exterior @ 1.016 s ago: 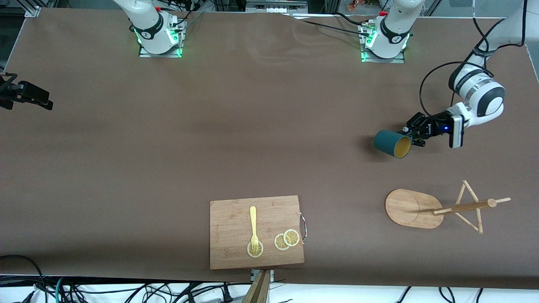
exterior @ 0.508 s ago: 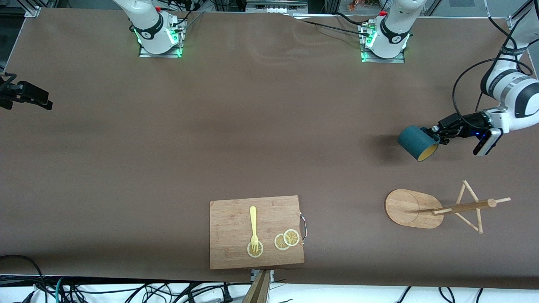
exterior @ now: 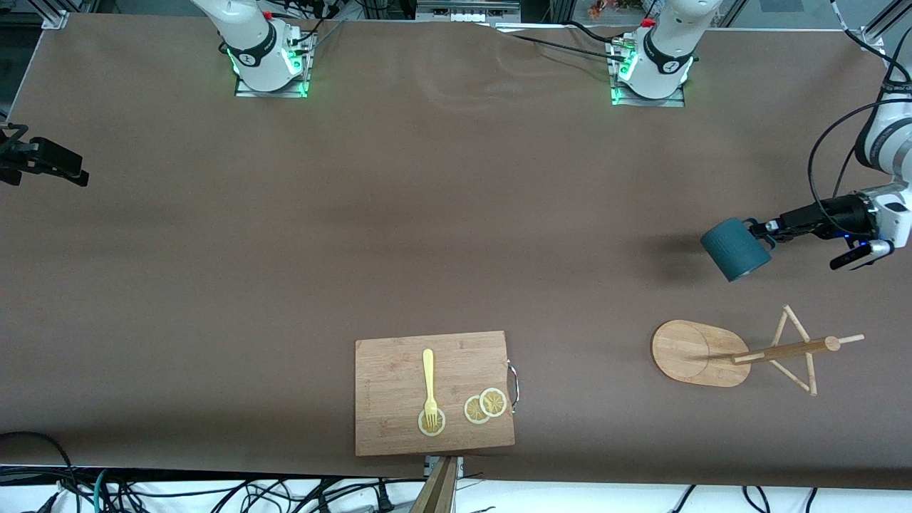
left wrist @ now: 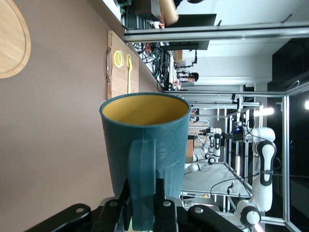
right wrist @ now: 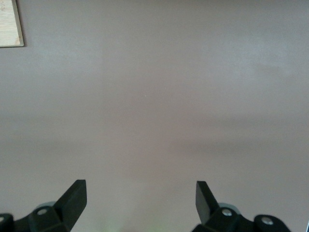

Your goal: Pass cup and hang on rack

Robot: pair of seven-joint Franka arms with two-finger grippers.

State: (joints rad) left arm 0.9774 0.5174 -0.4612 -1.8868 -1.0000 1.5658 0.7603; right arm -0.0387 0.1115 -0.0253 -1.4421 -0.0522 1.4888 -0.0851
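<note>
A wide brown tabletop (exterior: 427,214) carries the rack (exterior: 702,353) at the left arm's end, lying nearer the front camera than the spot the cup (exterior: 735,249) hangs over. The left pincer (exterior: 766,229) is clamped on the cup's handle (left wrist: 142,183), probably to leave the handle's loop free for a peg. The right pincer (right wrist: 140,195) waits wide open and empty over bare tabletop.

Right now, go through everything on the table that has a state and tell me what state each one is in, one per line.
cup: held by its handle in the air, tipped sideways, not on the rack.
rack: standing, pegs bare.
left end effector: shut on the cup's handle, over bare table.
right end effector: open, holding nothing, waiting over bare table.
cutting board: flat, carrying a fork and lemon slices.
</note>
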